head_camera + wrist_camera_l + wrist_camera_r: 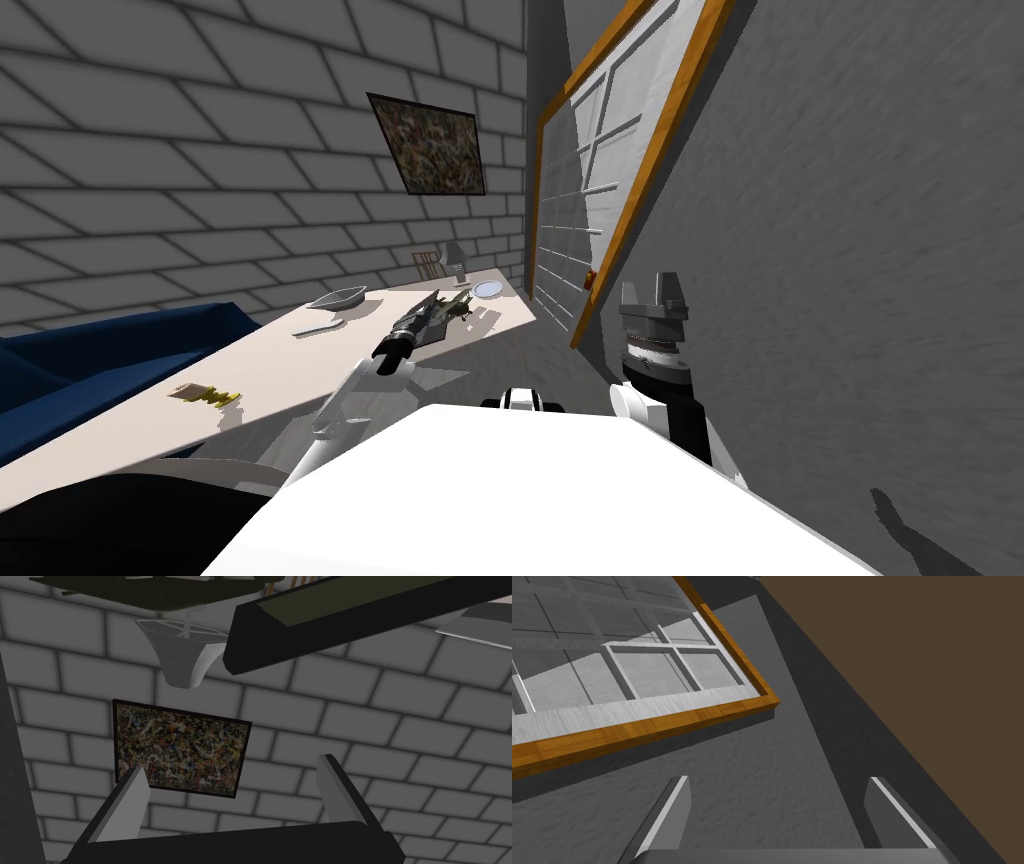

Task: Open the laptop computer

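The left gripper (230, 766) gaped wide, holding nothing, just short of the dark laptop (320, 631) on the table (280, 365) — mostly cut off, hard to read — while the right gripper (779, 778) stood open, empty.

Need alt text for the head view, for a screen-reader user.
Left arm stretches over a long pale table along a grey brick wall, with the left gripper close to a dark flat thing, probably the laptop. The right gripper is raised beside an orange-framed door; a blue sofa lies far left.
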You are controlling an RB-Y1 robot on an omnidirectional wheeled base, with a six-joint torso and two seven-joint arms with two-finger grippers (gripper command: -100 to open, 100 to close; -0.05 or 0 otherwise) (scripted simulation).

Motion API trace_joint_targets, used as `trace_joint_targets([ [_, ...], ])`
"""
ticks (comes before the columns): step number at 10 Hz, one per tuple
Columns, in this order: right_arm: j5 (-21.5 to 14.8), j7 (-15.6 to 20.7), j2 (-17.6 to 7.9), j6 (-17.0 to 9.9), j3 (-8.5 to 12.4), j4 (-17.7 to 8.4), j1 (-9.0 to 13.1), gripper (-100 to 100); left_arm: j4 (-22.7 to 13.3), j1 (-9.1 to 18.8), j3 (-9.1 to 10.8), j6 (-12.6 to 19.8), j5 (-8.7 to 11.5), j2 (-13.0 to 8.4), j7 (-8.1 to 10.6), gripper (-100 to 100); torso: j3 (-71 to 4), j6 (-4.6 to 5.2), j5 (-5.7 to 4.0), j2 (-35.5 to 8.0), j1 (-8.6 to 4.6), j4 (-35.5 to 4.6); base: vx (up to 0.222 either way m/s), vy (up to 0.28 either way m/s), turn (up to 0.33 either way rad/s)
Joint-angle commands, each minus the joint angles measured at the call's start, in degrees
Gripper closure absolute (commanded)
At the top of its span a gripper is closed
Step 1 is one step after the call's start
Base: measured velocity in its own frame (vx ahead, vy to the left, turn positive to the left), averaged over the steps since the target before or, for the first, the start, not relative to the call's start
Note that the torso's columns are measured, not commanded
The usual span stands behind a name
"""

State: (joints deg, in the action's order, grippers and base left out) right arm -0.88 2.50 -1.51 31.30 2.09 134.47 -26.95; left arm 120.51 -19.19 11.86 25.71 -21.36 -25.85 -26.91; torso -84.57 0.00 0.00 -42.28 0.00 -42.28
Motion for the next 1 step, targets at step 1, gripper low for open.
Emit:
trace_joint_targets([
  [1, 0.0, 0.0, 0.0, 0.0, 0.0, 0.0, 0.0, 0, 0.0, 0.0, 0.0, 0.0, 0.0, 0.0, 0.0, 0, 0.0, 0.0, 0.0, 0.0, 0.0, 0.0, 0.0, 0.0, 0.0],
])
